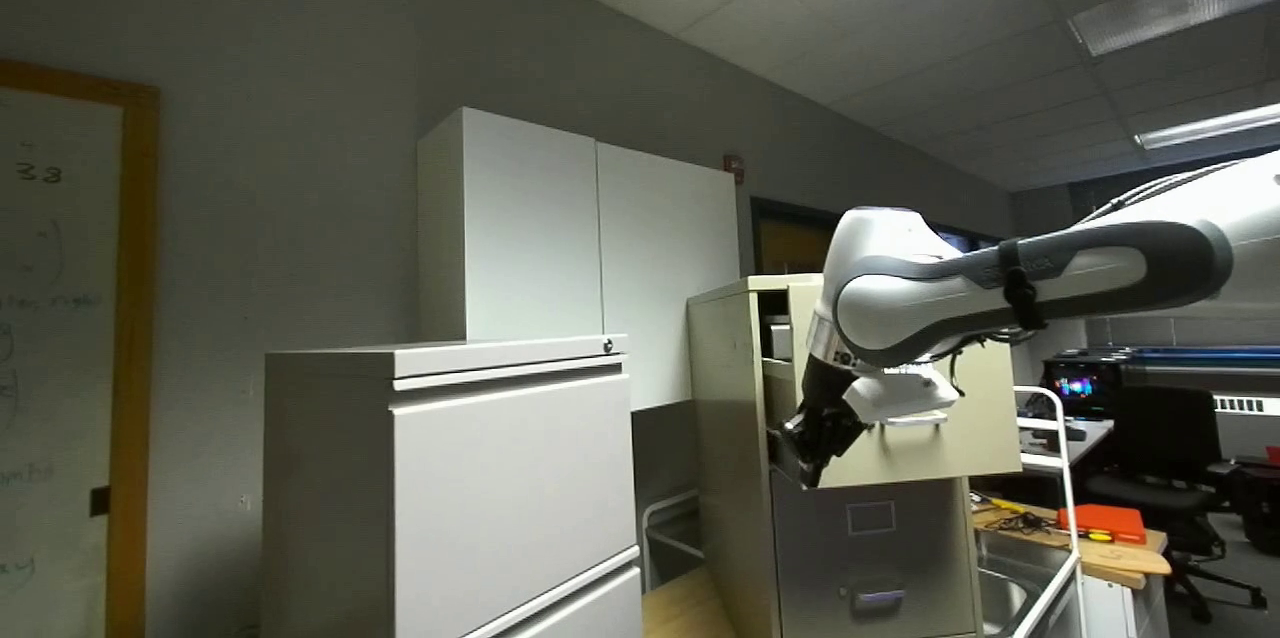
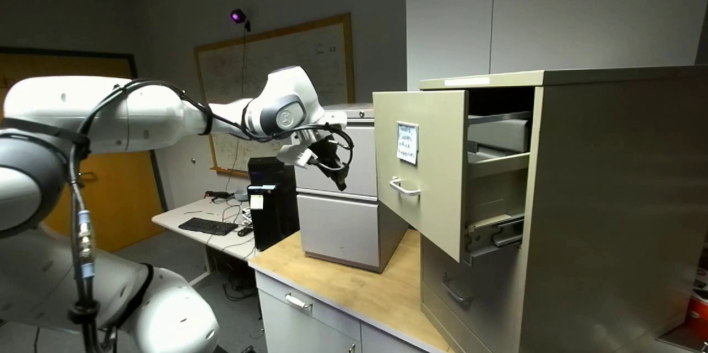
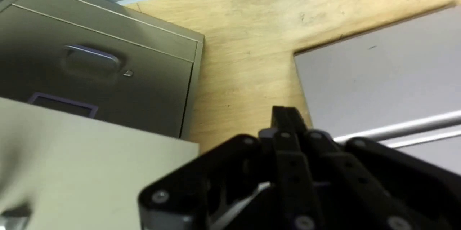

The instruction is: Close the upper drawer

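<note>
The gripper (image 3: 285, 114) is hanging below the wrist (image 1: 895, 318) and is pointing downward at a slant. In the wrist view, its two dark fingers (image 3: 278, 118) are standing side by side and are touching each other. In an exterior view, the white forearm (image 2: 157, 119) is lying almost level, behind and higher than the gripper.

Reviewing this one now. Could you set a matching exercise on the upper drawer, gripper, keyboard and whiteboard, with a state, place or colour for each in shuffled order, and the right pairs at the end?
Things
1. upper drawer
2. gripper
3. keyboard
4. whiteboard

State, place or colour
A. lying on a desk
B. edged in brown
C. shut, holding nothing
D. standing open

Right pairs: 1-D, 2-C, 3-A, 4-B
</note>
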`<state>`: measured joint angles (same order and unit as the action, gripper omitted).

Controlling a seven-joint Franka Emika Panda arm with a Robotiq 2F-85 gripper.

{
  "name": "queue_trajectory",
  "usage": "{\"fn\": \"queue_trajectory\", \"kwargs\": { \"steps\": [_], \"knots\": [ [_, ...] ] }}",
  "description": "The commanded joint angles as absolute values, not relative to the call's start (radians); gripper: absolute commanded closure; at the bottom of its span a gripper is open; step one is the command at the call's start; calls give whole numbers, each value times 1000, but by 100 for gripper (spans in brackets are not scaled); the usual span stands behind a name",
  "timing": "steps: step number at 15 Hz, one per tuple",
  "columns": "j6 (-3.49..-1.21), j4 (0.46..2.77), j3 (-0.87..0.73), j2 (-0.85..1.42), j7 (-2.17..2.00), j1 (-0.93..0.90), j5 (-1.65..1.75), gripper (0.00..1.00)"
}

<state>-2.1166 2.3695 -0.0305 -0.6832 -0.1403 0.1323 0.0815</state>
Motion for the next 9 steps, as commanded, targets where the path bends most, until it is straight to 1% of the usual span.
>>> {"fn": "queue_trajectory", "kwargs": {
  "steps": [1,9],
  "knots": [
    [-2210,2456,-54,-810,-200,206,100,100],
    [-2381,2594,-131,-1008,-232,380,83,100]
  ]
}}
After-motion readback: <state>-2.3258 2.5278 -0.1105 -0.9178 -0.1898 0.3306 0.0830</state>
